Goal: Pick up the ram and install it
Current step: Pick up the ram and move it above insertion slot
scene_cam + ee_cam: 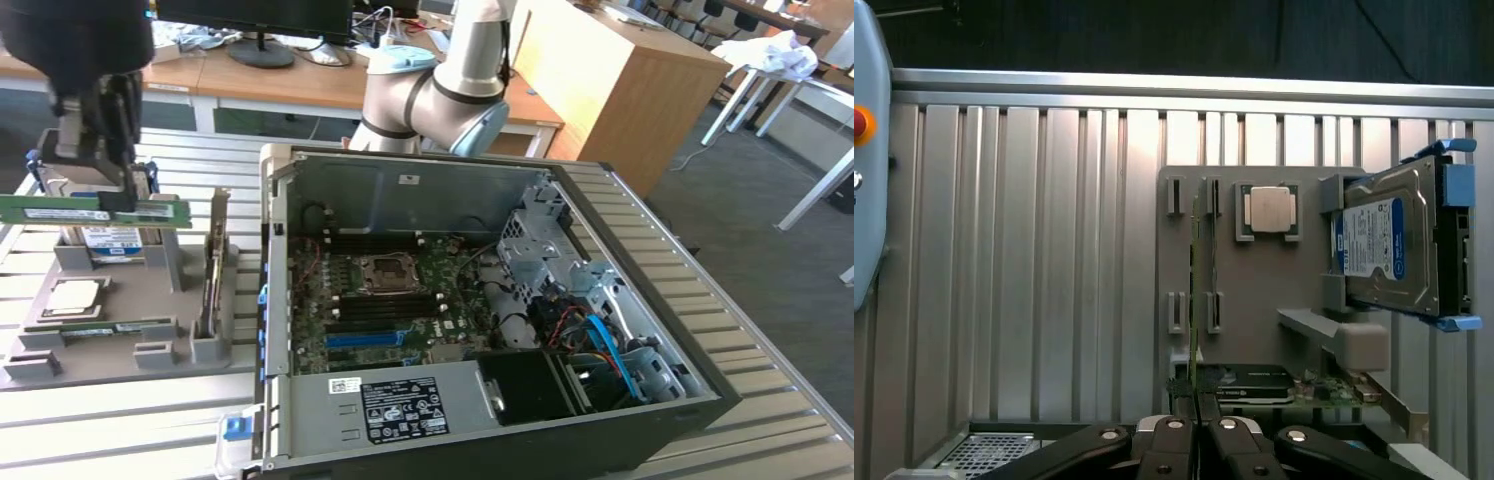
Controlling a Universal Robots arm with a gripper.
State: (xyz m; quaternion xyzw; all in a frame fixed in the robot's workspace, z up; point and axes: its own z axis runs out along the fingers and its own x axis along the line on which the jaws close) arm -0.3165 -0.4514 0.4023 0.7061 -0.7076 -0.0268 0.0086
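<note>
At the exterior view's upper left, open air surrounds the pincer [119, 200] gripping the ram [60, 211] above the holder [120, 345], with the upright hard drive [114, 240] just beneath. The case wall [276, 290] rises between holder and motherboard [340, 310]. The board lies open from above, with the drive cage [541, 245] and cables [597, 335] crowding the exterior view's right.

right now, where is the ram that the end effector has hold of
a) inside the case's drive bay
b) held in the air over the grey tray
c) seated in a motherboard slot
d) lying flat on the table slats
b: the end effector is clamped on the ram, which hangs level above the grey tray, well outside the open computer case.
</note>
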